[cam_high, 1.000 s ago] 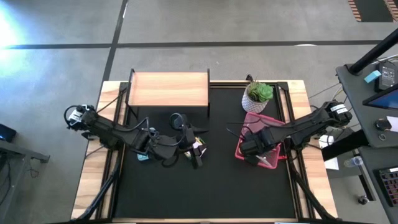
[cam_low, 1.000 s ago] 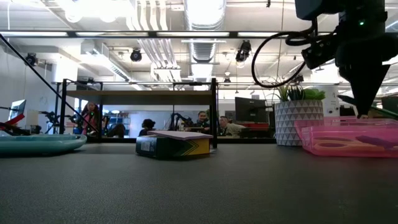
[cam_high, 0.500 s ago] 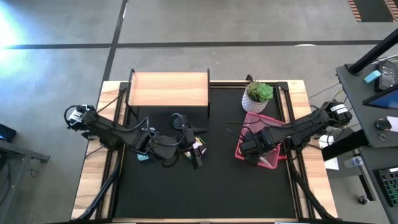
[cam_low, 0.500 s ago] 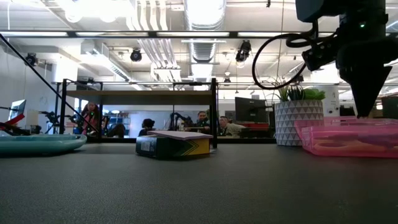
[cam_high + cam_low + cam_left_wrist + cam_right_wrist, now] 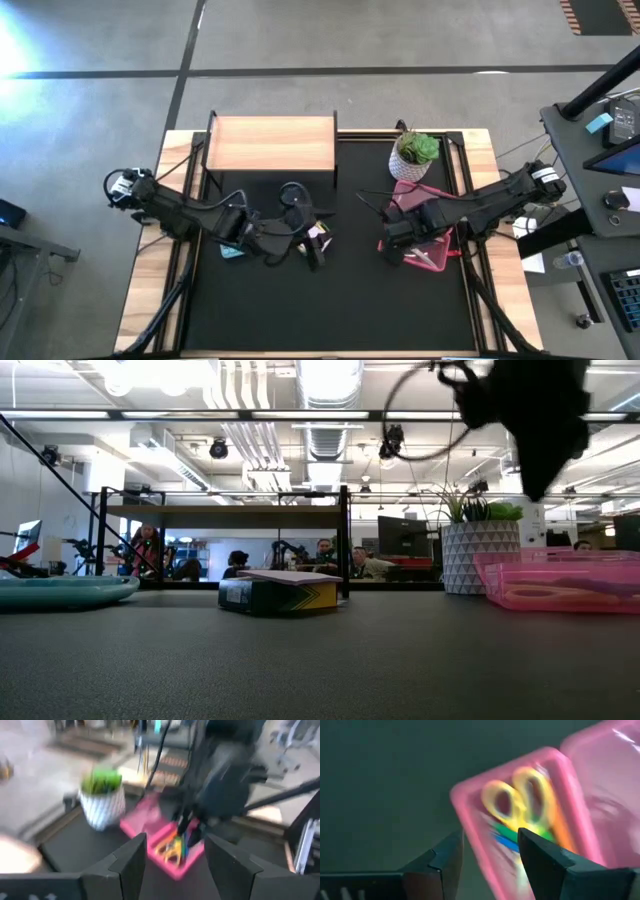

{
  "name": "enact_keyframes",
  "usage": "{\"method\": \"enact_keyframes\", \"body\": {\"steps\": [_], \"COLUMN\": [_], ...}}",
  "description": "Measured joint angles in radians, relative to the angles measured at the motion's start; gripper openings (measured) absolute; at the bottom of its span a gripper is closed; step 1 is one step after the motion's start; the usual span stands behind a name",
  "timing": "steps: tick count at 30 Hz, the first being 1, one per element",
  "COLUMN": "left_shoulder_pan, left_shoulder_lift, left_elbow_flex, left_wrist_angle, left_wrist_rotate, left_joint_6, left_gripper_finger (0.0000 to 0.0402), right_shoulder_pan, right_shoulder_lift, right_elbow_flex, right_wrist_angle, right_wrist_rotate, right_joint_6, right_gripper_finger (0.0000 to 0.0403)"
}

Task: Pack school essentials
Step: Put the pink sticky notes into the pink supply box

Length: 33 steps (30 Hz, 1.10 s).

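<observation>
A pink tray (image 5: 412,196) lies on the black mat at the right. In it lie yellow-handled scissors (image 5: 520,802), blue and green pens (image 5: 506,840) and an orange pencil. My right gripper (image 5: 490,840) hovers open above the tray's near left corner (image 5: 385,243), touching nothing. My left gripper (image 5: 175,845) stands open at mid-table (image 5: 312,248), facing the tray (image 5: 150,820). A small dark, yellow and green block (image 5: 280,595) lies flat on the mat beside the left gripper (image 5: 320,236). Whether the left gripper touches the block, I cannot tell.
A potted green plant (image 5: 415,152) stands just beyond the tray's far end. A wooden shelf (image 5: 272,145) spans the far left of the mat. A teal dish (image 5: 60,590) lies under the left arm. People sit in the room behind the table.
My right gripper has risen from the pink tray and shifted toward the table's left. A thin green thing that showed at its fingertips a second ago is gone from them.
</observation>
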Motion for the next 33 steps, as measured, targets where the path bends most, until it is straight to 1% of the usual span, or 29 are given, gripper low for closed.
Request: {"method": "enact_keyframes", "body": {"steps": [3,6,10,12,18,20,23,25,27,31,33], "left_shoulder_pan": [0.016,0.031,0.035,0.035,0.037,0.042,0.055,0.063,0.069,0.078,0.08], "left_shoulder_lift": [0.0,0.0,0.001,0.001,0.002,0.002,0.002,0.002,0.002,0.002,0.002], "left_elbow_flex": [0.0,-0.003,-0.021,-0.036,-0.141,-0.186,-0.252,-0.288,-0.324,-0.402,-0.436], "left_wrist_angle": [-0.155,-0.294,-0.401,-0.424,-0.436,-0.435,-0.42,-0.402,-0.361,-0.213,-0.156], "left_wrist_rotate": [0.048,0.087,0.11,0.131,0.174,0.176,0.177,0.176,0.177,0.191,0.207], "left_joint_6": [-0.142,-0.251,-0.294,-0.295,-0.295,-0.295,-0.293,-0.282,-0.243,-0.169,-0.155], "left_gripper_finger": [0.0183,0.0183,0.0183,0.0183,0.0183,0.0183,0.0183,0.0183,0.0183,0.0183,0.0183], "right_shoulder_pan": [0.02,0.032,0.034,0.036,0.041,0.042,0.049,0.056,0.063,0.071,0.074], "right_shoulder_lift": [0.0,0.0,0.0,0.0,0.002,0.002,0.002,0.002,0.002,0.014,0.031], "right_elbow_flex": [0.021,0.022,-0.019,-0.056,-0.198,-0.24,-0.298,-0.327,-0.337,-0.337,-0.337], "right_wrist_angle": [0.169,0.328,0.515,0.63,0.996,1.092,1.21,1.259,1.268,1.276,1.275], "right_wrist_rotate": [0.016,0.026,0.051,0.059,0.088,0.119,0.202,0.263,0.305,0.348,0.363], "right_joint_6": [-0.001,0.006,0.081,0.113,0.185,0.223,0.29,0.331,0.369,0.415,0.443], "right_gripper_finger": [0.017,0.0164,0.0163,0.0167,0.0193,0.0203,0.0216,0.0225,0.0232,0.0241,0.0241]}}
